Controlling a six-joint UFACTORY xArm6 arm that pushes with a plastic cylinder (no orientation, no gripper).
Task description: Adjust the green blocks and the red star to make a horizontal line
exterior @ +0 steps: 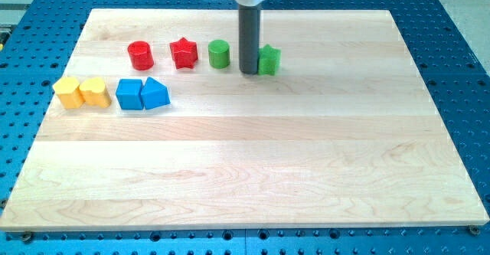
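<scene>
The red star point(184, 53) lies near the view's top, left of centre. The green cylinder point(220, 53) stands just to its right. The green star point(269, 60) lies further right, a little lower than the cylinder. My tip point(249, 72) is at the end of the dark rod, touching the green star's left side, between the green cylinder and the green star.
A red cylinder point(141, 55) stands left of the red star. Two yellow blocks point(67, 92) point(95, 91) and two blue blocks point(129, 93) point(155, 93) form a row at the view's left. The wooden board point(245, 171) sits on a blue perforated table.
</scene>
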